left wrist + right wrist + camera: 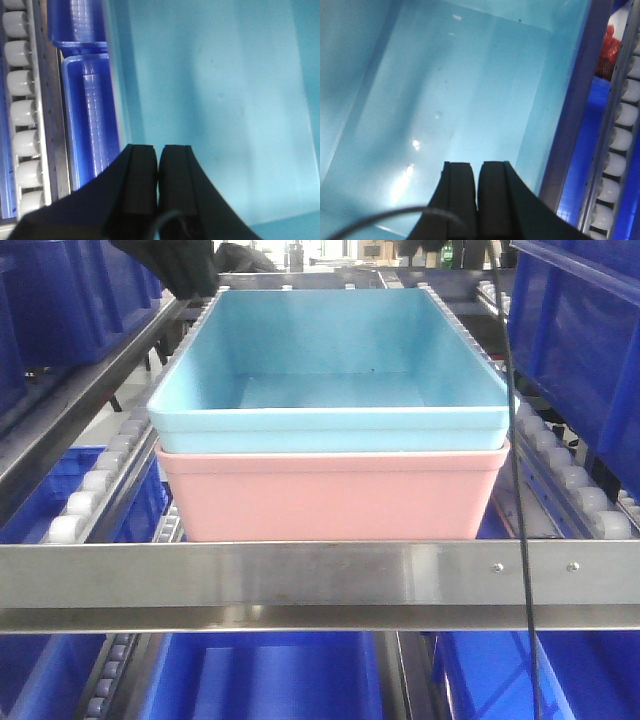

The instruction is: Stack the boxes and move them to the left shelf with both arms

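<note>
Front view: light blue box nested in salmon pink box, both rimmed, round-cornered, sitting on middle shelf rollers. Left gripper and right gripper clenched, holding nothing, over blue interior.

light: bright, even, overhead-ish
glare: white hotspots on the blue tub floor, sheen on the steel front bar
blur: both wrist views were soft

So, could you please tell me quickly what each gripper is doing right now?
Left gripper: jaws shut, holding nothing, above the blue tub.
Right gripper: the same.
</note>
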Motion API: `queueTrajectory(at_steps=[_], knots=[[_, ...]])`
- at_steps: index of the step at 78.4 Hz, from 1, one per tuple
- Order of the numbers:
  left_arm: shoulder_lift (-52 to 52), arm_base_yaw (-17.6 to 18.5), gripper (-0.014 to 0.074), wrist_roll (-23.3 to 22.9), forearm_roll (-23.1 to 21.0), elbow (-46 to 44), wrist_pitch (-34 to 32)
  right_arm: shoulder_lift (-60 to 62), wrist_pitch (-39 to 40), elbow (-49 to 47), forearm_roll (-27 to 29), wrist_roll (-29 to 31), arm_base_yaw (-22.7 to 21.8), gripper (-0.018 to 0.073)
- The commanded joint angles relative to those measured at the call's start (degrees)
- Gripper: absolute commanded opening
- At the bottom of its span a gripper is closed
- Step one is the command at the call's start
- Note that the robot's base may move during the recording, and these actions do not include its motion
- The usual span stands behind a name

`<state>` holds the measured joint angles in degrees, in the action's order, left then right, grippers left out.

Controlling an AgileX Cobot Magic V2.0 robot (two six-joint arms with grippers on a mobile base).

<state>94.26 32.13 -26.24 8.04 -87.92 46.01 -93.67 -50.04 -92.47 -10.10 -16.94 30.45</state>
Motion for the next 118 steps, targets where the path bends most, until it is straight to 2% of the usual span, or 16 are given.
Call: queueTrajectory(at_steps=[1, 14, 35, 43, 54, 61, 82, 118], knots=[[-7.89, 0.36, -0.0002, 0.32, 0.80, 3.87, -7.35, 6.92, 6.59, 2.08, -1.32, 0.82, -0.03, 0.0055], [-17.89, 0.36, -0.0002, 1.67, 0.70, 16.60, -15.83, 17.47, 15.46, 14.77, -1.32, 0.82, -0.03, 0.0055], [-33.30, 0.89, 0.0001, 3.13, -0.48, 32.25, -22.41, 37.28, 23.10, 33.33, -1.37, 0.82, -0.03, 0.0052], [-39.24, 3.29, 0.0001, 3.22, -0.48, 37.70, -26.32, 44.65, 27.71, 39.78, -1.41, 0.82, -0.03, 0.0052], [-47.53, 8.79, 0.0000, 3.22, -0.10, 44.62, -32.41, 55.51, 35.75, 48.89, -1.54, 0.82, -0.03, 0.0052], [-52.64, 12.29, 0.0000, 3.22, -0.10, 48.55, -34.03, 61.87, 38.37, 53.27, -1.78, 0.82, -0.03, 0.0052], [-65.32, 19.75, 0.0000, 3.22, -0.10, 55.07, -34.03, 76.58, 34.23, 57.26, -1.78, 0.82, -0.03, 0.0052], [-67.11, 19.98, 0.0000, 3.22, -0.10, 55.64, -34.03, 77.60, 33.31, 57.28, -1.78, 0.82, -0.03, 0.0052]])
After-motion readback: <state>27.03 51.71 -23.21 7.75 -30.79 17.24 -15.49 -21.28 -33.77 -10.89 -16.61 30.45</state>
